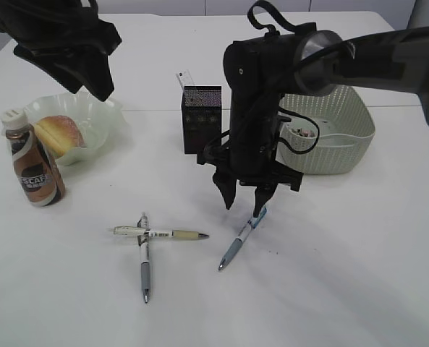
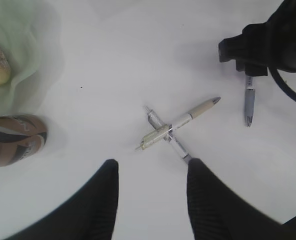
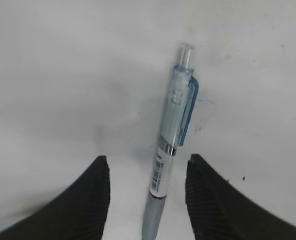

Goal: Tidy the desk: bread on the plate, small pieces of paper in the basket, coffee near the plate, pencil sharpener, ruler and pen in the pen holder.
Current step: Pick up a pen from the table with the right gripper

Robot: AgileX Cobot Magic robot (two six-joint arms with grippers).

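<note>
While my right gripper [image 1: 246, 204] straddles the blue pen [image 3: 168, 150] near the pen holder [image 1: 201, 118], fingers apart for grasping, it seems untouched; left gripper [image 2: 152, 195] hovers open, empty.

Bread [image 1: 57, 134] on plate [image 1: 102, 116], coffee [image 1: 32, 163] left, basket [image 1: 344, 137] right, pens [image 1: 153, 233] in front

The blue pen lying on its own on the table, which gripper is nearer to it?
Right. The right gripper is low over the blue pen, its open jaws straddling it. The left gripper is raised far off, near the plate.
</note>
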